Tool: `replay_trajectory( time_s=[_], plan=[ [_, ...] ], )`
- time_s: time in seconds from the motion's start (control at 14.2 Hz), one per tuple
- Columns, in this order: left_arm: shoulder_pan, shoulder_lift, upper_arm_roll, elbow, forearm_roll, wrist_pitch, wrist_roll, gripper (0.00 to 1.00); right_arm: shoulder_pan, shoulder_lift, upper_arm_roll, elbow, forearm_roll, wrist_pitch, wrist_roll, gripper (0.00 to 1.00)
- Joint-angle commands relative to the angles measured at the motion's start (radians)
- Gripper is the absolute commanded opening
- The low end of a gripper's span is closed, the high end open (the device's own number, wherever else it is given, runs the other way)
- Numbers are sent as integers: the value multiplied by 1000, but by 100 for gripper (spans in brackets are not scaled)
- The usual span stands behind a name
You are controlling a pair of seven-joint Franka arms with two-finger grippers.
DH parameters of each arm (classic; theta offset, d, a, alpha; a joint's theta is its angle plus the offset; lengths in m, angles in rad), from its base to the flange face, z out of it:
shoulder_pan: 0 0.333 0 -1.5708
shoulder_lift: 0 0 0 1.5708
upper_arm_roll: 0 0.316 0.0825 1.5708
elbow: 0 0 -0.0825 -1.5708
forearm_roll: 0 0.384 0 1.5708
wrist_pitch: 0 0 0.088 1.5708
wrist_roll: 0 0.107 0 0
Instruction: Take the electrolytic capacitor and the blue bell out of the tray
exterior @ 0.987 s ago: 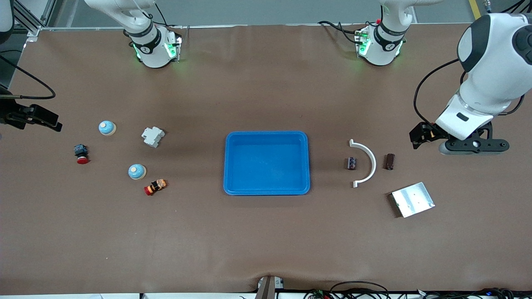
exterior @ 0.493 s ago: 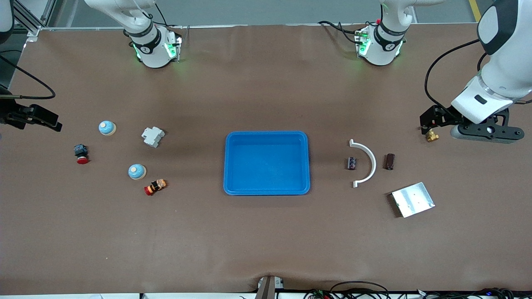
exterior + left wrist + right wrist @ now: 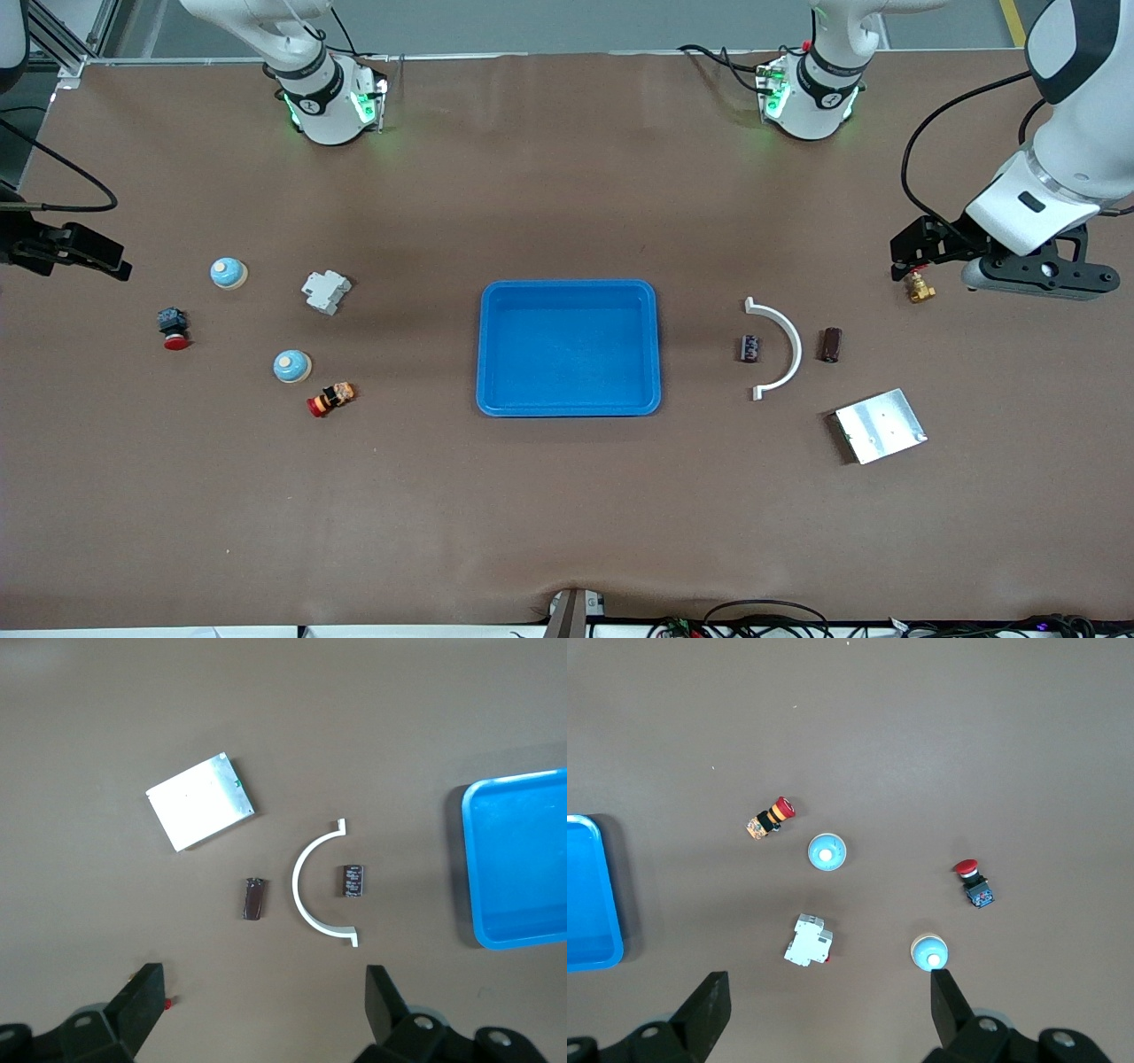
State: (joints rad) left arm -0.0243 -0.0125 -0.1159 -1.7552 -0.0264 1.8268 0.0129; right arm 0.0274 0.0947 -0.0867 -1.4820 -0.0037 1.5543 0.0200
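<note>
Two dark capacitors lie toward the left arm's end: one point(image 3: 750, 347) inside a white arc point(image 3: 780, 348), one point(image 3: 830, 345) just outside it. Both show in the left wrist view, the inner one point(image 3: 351, 881) and the outer one point(image 3: 253, 899). Two blue bells point(image 3: 229, 272) point(image 3: 291, 365) stand toward the right arm's end, and show in the right wrist view point(image 3: 929, 951) point(image 3: 827, 852). My left gripper point(image 3: 263, 1010) is open and empty, high over the table by a brass fitting point(image 3: 920, 286). My right gripper point(image 3: 824, 1010) is open and empty, high above the bells.
A blue tray point(image 3: 657, 347) sits mid-table. A metal plate point(image 3: 880, 425) lies nearer the camera than the capacitors. A white breaker point(image 3: 326, 291) and two red push buttons point(image 3: 174, 328) point(image 3: 330, 399) lie among the bells.
My left gripper has risen and moved toward the left arm's end of the table, uncovering the brass fitting. The right arm has not moved.
</note>
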Motion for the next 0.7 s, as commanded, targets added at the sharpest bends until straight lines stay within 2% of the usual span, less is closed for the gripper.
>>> replay_trajectory(
  time_s=[0.0,0.21,0.63],
  plan=[
    [-17,-20,16,11,-20,-29,-10,100,-9,-1,5,11,-2,-13,-5,100],
    [-16,-30,15,19,-20,-69,-37,100,-9,-1,5,11,-2,-11,-5,100],
    [-8,-17,10,25,-20,-67,-39,100,-9,-1,5,12,-1,-11,-6,100]
  ],
)
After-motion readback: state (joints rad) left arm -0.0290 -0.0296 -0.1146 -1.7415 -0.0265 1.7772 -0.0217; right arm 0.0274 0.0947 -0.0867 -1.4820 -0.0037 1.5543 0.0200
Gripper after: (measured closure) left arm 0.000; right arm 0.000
